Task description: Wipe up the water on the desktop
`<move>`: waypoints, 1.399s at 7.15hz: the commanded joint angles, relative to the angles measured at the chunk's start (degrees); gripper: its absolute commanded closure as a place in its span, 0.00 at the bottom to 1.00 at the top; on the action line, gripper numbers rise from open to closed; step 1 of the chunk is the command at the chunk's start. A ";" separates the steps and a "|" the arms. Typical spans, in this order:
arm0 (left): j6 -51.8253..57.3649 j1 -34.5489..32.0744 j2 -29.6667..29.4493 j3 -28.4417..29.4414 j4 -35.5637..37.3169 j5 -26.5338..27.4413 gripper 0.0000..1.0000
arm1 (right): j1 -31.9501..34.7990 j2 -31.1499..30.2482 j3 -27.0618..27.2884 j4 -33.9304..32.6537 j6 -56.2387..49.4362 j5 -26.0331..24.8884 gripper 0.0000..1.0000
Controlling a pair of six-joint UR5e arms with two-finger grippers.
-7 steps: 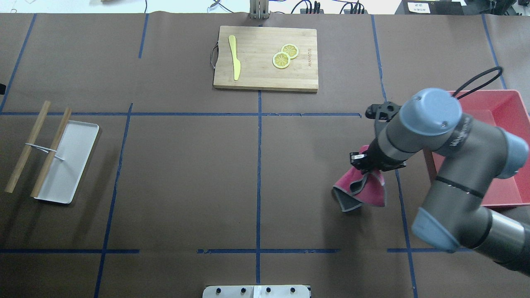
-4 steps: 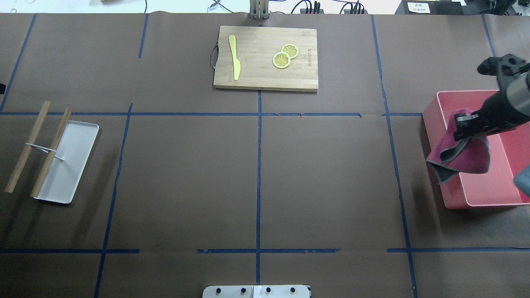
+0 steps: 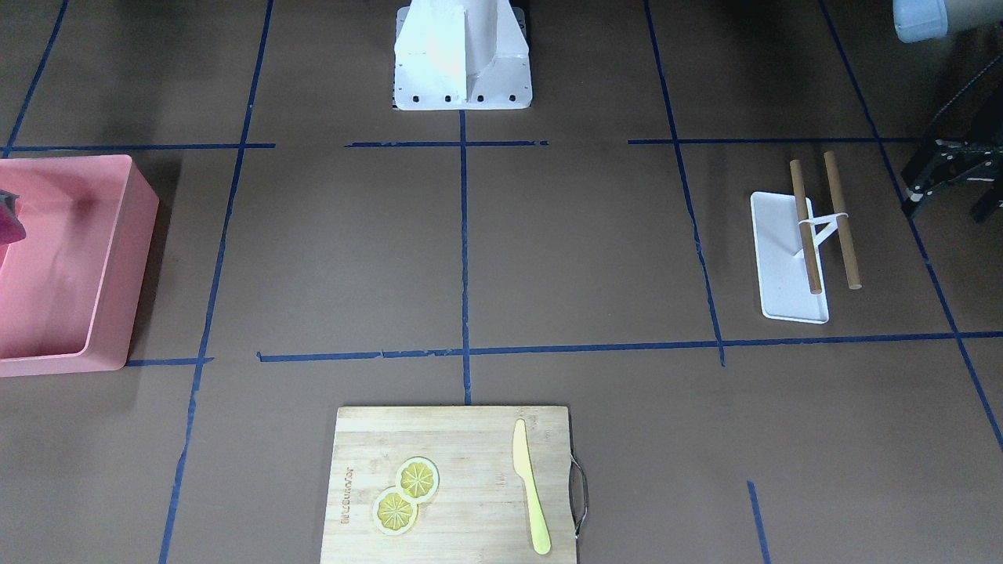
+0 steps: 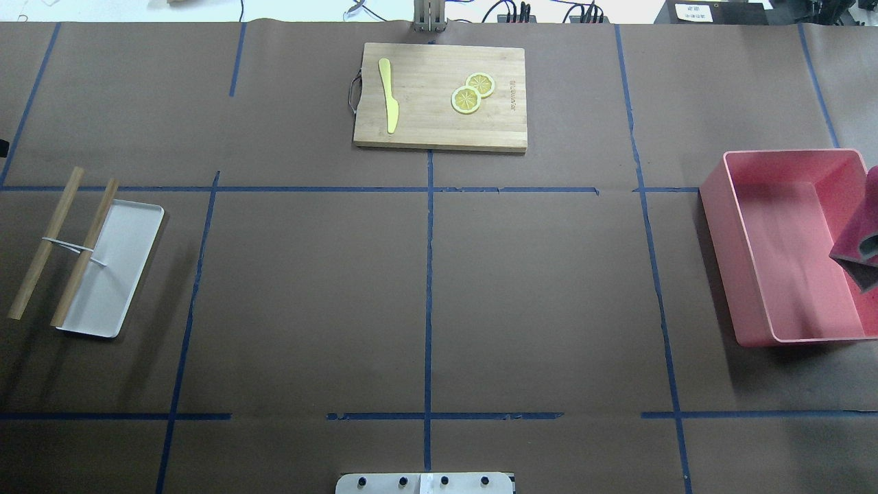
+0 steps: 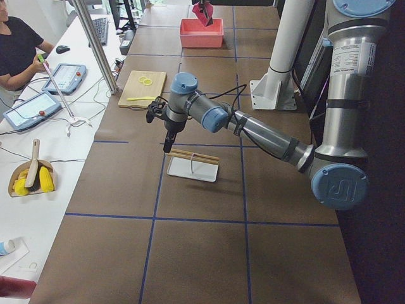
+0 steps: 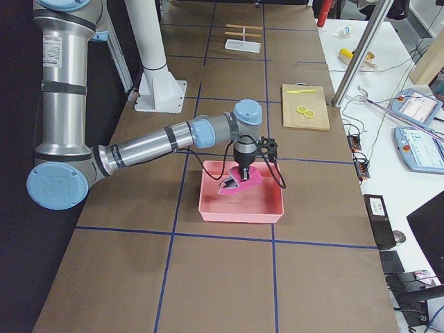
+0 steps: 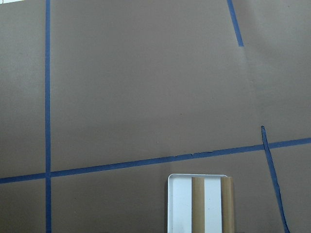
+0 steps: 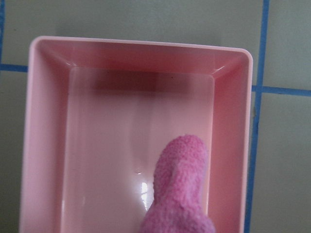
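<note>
- Desktop (image 4: 535,274): flat, matte dark brown, marked into big rectangles by thin blue tape.
- Cloth (image 4: 861,230): pink, grey-edged, hanging crumpled over the bin (image 4: 717,261).

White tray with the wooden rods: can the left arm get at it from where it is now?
Probably yes. The left gripper hangs in the air close by the white tray, with only bare desktop showing between them. The wooden rods over the tray could hinder a grasp from above.
</note>
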 commanded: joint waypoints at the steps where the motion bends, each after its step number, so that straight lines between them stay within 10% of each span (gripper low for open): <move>1: 0.09 -0.44 2.30 0.03 -0.04 -3.83 0.01 | 0.27 0.59 -3.94 0.70 -1.82 -0.79 0.74; 2: 0.44 -1.22 3.62 0.12 -0.30 -4.29 0.00 | 0.35 0.51 -4.13 0.79 -1.64 -0.62 0.01; 10: 32.77 -16.70 4.34 17.78 7.58 -13.43 0.00 | 13.97 3.23 -11.49 0.17 -11.98 7.81 0.00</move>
